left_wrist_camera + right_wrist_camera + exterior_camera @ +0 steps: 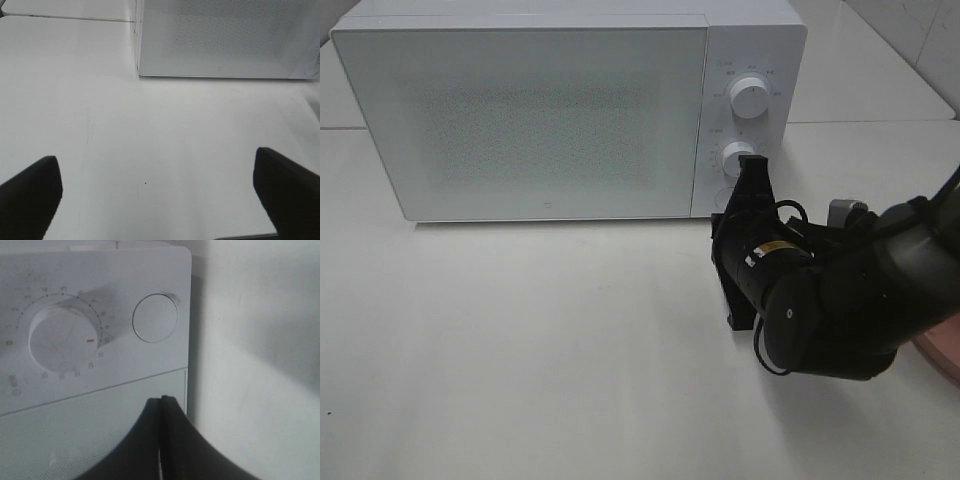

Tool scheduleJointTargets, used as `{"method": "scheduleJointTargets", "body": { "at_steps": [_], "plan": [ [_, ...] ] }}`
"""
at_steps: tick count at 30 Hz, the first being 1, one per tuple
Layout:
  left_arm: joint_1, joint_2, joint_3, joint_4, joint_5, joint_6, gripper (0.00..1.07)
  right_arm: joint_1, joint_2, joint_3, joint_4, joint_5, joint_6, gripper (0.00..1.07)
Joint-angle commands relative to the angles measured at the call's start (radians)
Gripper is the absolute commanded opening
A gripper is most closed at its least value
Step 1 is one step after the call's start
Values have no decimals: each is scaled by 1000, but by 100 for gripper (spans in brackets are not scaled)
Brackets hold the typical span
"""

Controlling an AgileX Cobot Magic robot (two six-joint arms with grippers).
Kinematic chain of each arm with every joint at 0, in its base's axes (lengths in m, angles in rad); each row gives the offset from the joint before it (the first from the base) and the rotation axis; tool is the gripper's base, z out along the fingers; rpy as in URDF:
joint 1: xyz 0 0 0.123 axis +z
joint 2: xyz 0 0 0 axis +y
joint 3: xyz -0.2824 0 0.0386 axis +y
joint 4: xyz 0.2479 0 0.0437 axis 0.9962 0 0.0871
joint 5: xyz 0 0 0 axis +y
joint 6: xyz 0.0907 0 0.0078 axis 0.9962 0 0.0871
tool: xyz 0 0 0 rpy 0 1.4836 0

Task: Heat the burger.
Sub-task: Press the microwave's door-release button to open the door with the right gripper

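The burger is out of view in every frame. A white microwave [550, 120] stands at the back of the table with its door closed. My right gripper [752, 166] is shut with nothing in it. Its tips point at the control panel, just by the lower dial [737, 157]. In the right wrist view the shut gripper [162, 401] sits close to the panel, near a timer dial [62, 337] and a round button [155, 318]. In the left wrist view my left gripper [157, 197] is open and empty over bare table, facing the microwave door [225, 40].
A pink plate [945, 350] shows partly at the right edge, behind my right arm. An upper dial [750, 98] sits above the lower one. White table [520, 350] stretches in front of the microwave; its seam runs behind.
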Motion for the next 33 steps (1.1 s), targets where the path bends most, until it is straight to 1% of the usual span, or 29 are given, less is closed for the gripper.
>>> {"method": "scheduleJointTargets", "body": {
  "at_steps": [1,9,14,20,22,28,31,33],
  "plan": [
    [-4,-25,4,-1,-10,3,96,-35,13,-30,-27,17,9,0],
    [-4,-25,4,-1,-10,3,96,-76,52,-77,-36,42,6,0],
    [-4,-25,4,-1,-10,3,96,-121,76,-105,-81,44,10,0],
    [-4,-25,5,-2,-10,3,96,-138,90,-125,-95,46,10,0],
    [-4,-25,5,-1,-10,3,96,-157,90,-132,-106,69,10,0],
    [-4,-25,5,-1,-10,3,96,-164,90,-135,-113,70,4,0],
    [-4,-25,5,-1,-10,3,96,-164,111,-147,-124,67,17,0],
    [-4,-25,5,-1,-10,3,96,-164,140,-173,-141,70,49,0]
  ]
}}
